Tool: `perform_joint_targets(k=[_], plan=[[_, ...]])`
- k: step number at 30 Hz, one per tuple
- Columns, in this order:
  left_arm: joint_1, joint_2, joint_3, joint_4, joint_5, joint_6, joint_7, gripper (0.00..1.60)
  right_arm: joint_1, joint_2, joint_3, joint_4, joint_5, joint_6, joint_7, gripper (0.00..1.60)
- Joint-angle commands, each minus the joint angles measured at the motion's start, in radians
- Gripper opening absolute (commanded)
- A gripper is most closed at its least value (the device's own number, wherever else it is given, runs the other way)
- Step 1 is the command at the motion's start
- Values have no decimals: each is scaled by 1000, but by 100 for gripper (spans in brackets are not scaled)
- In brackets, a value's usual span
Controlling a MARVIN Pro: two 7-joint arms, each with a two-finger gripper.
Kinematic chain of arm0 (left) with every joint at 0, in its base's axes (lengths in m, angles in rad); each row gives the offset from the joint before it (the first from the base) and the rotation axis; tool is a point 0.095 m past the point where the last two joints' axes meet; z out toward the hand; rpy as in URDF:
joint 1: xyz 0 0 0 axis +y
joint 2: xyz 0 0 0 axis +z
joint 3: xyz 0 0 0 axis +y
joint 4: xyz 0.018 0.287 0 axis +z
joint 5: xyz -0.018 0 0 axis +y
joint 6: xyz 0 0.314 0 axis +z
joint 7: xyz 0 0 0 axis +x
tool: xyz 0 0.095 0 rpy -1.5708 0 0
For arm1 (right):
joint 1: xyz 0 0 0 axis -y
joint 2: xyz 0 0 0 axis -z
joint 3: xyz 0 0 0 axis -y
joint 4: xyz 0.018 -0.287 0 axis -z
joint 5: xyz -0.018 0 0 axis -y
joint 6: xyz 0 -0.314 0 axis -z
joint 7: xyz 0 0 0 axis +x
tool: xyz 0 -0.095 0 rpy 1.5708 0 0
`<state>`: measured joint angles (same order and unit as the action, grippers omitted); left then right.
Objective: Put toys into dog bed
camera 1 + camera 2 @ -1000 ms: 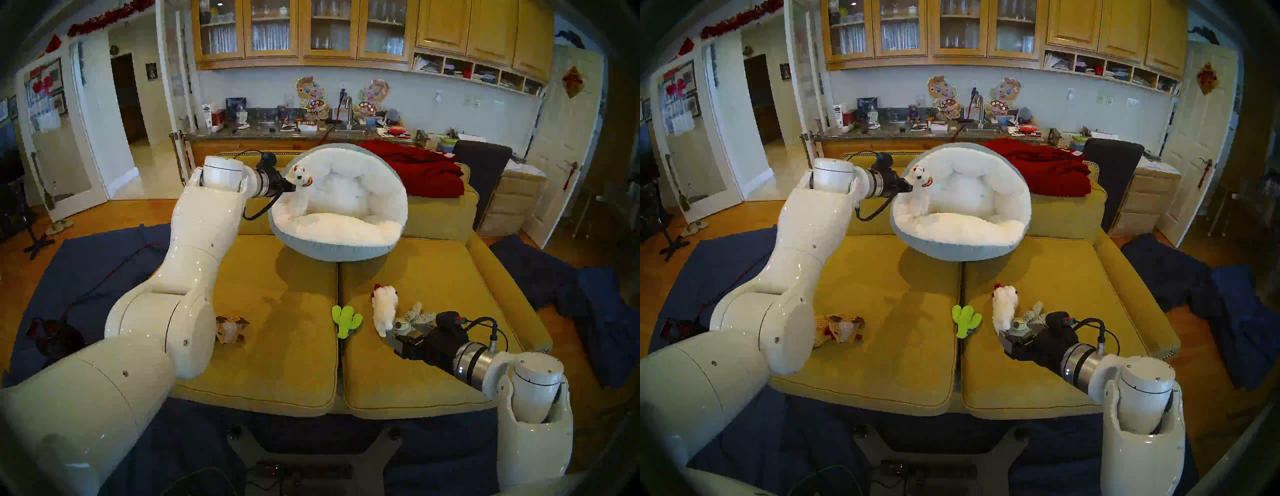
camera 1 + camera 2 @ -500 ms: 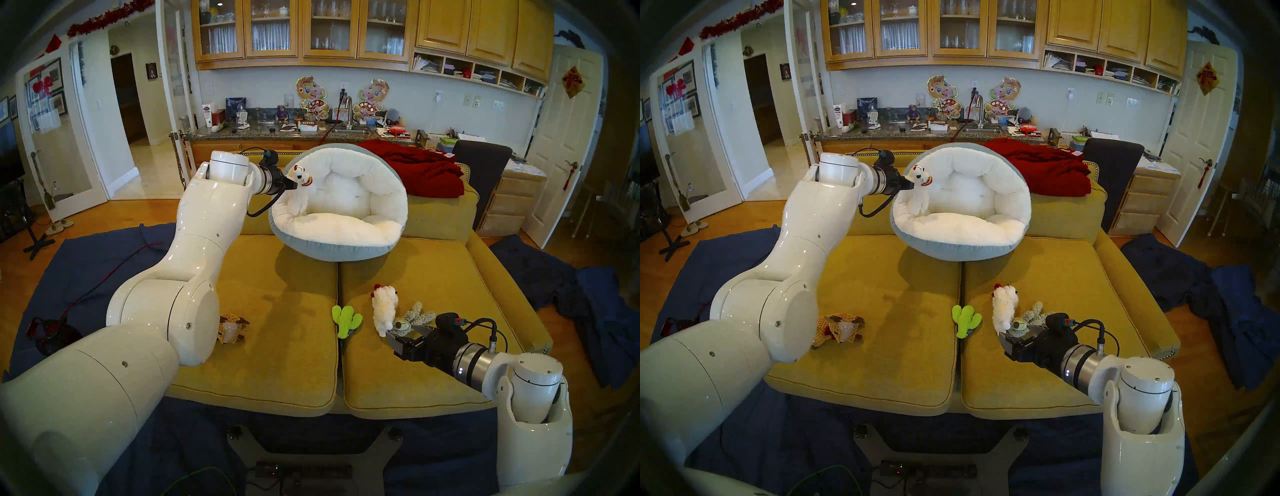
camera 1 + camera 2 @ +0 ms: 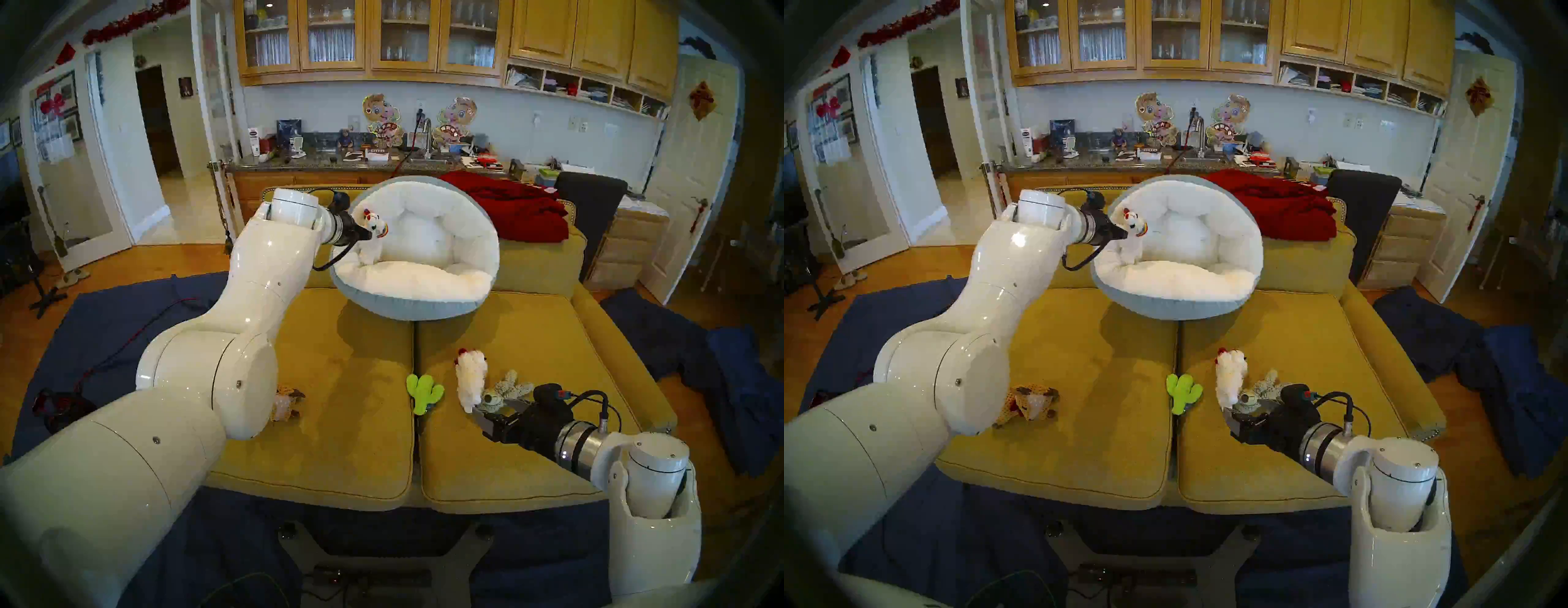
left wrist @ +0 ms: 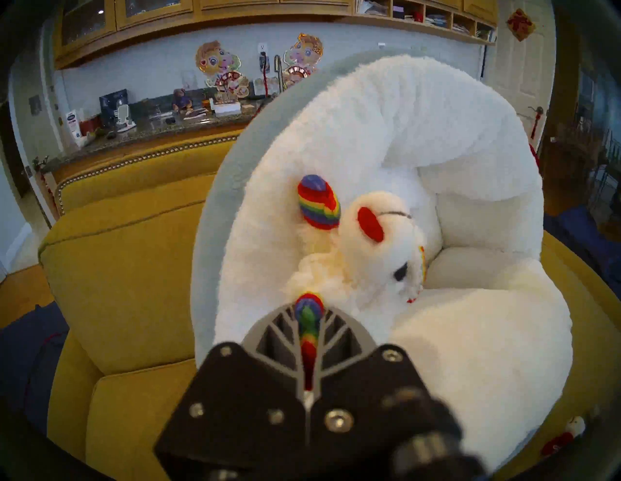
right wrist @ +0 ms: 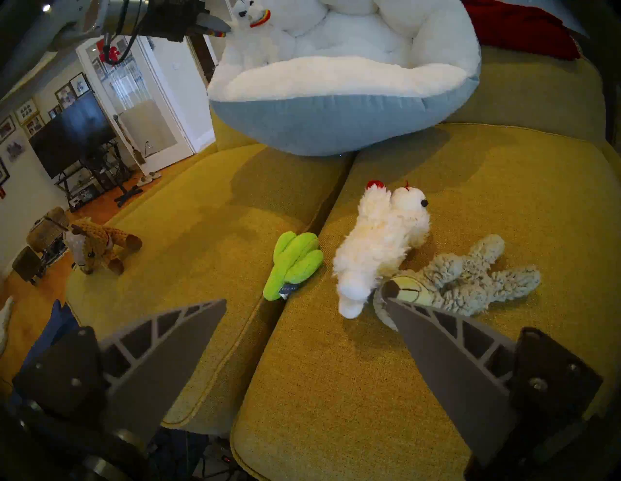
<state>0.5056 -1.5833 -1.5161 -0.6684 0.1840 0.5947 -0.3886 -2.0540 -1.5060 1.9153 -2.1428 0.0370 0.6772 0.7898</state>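
1. Mustard-yellow sofa cushions [image 3: 348,424] fill the near scene, with a cluttered kitchen counter behind; the dog bed [image 3: 413,303] sits propped at the far middle of the sofa, its fluffy white hollow tipped toward the near side.
2. Over the bed's left rim, the left gripper [image 4: 307,331] is clamped tight on one rainbow foot of the small white-and-rainbow plush [image 4: 379,248].
3. That plush hangs forward of the fingertips, its body inside the rim above the white lining, so the release point looks reached or nearly so.
4. Low at the near right, the right gripper [image 5: 304,307] has its jaws spread wide and holds nothing.
5. Just beyond it lie the shaggy grey-beige plush [image 5: 467,275] and the fluffy white plush [image 5: 379,242], with the lime-green cactus [image 5: 295,260] at the seam; the right arm is much nearer to these.
6. Far to the near left, beside the left arm's elbow, lies the brown knitted reindeer [image 5: 97,245].
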Motion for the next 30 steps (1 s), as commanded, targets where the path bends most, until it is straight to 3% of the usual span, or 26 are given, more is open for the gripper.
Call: perform_joint_targets(k=[1,2,3,4,5,7,14,15,18,19,20,21,22,30], plan=[[-93,-20,5,12,0,-16,5,0,18,1,-2,-26,5,-9,3,160],[-96,-21,6,17,0,-16,7,42,19,1,-2,-26,5,-9,3,160],[-101,-22,7,23,0,-16,9,67,19,1,-2,-27,5,-9,4,160],[-106,-23,8,28,0,-16,10,76,19,2,-2,-27,6,-10,4,160],[-109,-24,8,32,0,-16,11,97,19,2,-2,-27,6,-10,4,160],[-118,-26,10,40,0,-17,14,160,20,2,-2,-28,6,-10,5,160],[-159,-30,10,60,-3,-20,17,160,23,3,-2,-31,6,-13,8,160],[-138,-30,9,45,-3,-28,19,160,24,3,-2,-31,7,-13,9,160],[-179,-30,7,64,-7,-24,15,160,26,3,-2,-34,7,-15,10,160],[-157,-30,6,46,-8,-32,16,160,26,4,-2,-35,7,-15,10,160],[-196,-30,5,69,-11,-25,12,160,27,4,-2,-36,8,-16,11,160],[-154,-30,2,36,-12,-40,13,160,27,4,-2,-38,8,-17,11,160],[-191,-29,1,59,-15,-32,8,160,28,3,-2,-39,8,-18,12,160],[-203,-21,-12,58,-33,-68,-40,160,31,1,-1,-57,11,-28,16,160]])
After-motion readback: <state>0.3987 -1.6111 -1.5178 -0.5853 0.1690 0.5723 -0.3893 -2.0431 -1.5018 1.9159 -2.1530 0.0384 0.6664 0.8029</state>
